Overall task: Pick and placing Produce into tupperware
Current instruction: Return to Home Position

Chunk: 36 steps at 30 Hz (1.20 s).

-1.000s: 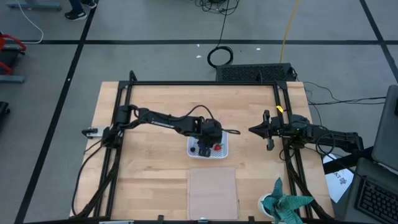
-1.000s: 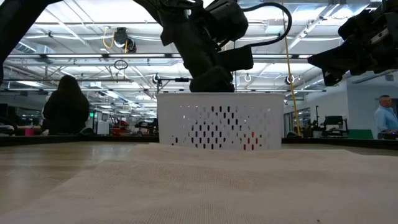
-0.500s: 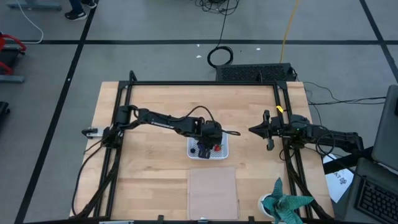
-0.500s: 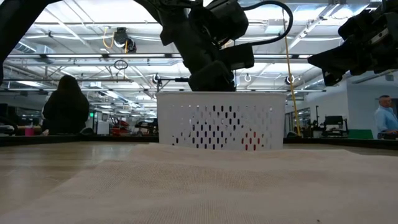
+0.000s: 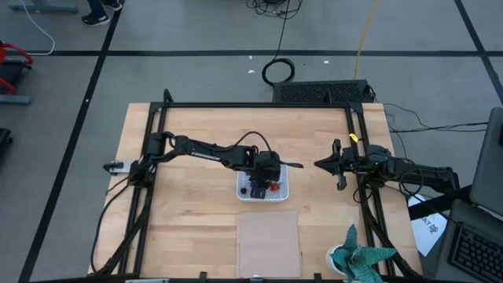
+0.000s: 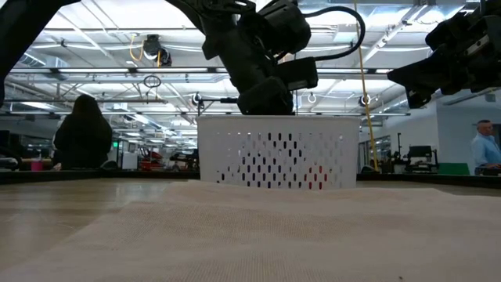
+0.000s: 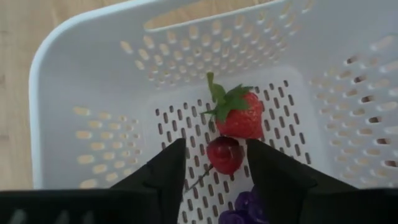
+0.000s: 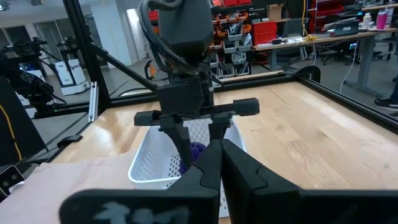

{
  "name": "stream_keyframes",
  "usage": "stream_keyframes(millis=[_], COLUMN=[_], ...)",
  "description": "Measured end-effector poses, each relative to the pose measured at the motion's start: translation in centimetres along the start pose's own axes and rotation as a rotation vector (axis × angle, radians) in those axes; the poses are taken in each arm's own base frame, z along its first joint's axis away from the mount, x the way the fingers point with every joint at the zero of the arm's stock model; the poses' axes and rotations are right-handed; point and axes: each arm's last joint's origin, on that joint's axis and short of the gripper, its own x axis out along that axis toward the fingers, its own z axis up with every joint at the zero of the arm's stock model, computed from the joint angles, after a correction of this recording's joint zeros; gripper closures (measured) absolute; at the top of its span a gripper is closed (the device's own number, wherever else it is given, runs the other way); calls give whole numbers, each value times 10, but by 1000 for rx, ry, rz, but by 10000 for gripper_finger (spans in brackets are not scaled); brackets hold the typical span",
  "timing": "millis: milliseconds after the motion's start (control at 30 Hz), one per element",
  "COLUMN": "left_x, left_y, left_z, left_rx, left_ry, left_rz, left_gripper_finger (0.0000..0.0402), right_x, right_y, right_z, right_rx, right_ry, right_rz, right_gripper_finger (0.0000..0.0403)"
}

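The white tupperware [image 5: 283,179] stands at mid-table, its perforated wall [image 6: 274,153] facing the low camera. On its slotted floor lie a red strawberry [image 7: 239,115], a small red cherry [image 7: 225,154] and part of a purple grape bunch [image 7: 245,208]. My left gripper [image 7: 217,143] reaches down into the tub [image 5: 266,174] and is open. Its fingers stand on either side of the cherry, with a gap on each side. My right gripper [image 5: 318,164] waits shut at the table's right side, clear of the tub [image 8: 217,163].
A flat pale tan panel [image 5: 269,244] lies just near of the tub. A teal-and-white object [image 5: 360,259] sits at the near right corner. Black frame rails [image 5: 251,105] run along the far, left and right sides. A person [image 6: 82,133] stands in the room behind.
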Motion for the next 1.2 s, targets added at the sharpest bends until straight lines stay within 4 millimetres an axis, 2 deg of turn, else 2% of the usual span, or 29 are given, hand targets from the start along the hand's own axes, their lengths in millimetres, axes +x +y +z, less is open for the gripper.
stream_keyframes(millis=[133,300,500,633,833,867,1067,1200], left_x=[0,-4,-35,-59,-94,-98,-128,-153], left_y=[0,1,1,0,-2,-2,-6,-15], left_z=[0,1,11,13,12,12,12,4], left_rx=[5,51,94,114,96,87,85,125], left_ry=[0,6,-27,-25,-24,-30,-58,-109], left_rz=[0,31,90,108,97,90,100,123], left_gripper_finger=[207,200,203,244,379,389,397,400], right_x=[0,0,0,0,1,1,1,1], right_y=[0,0,0,0,0,0,0,0], right_z=[0,0,0,0,-1,-1,0,0], right_rx=[0,0,-1,-6,-6,-6,-7,-5], right_ry=[0,0,1,4,11,11,7,-6], right_rz=[0,0,0,1,1,3,4,9], right_gripper_finger=[403,403,403,403,403,403,403,403])
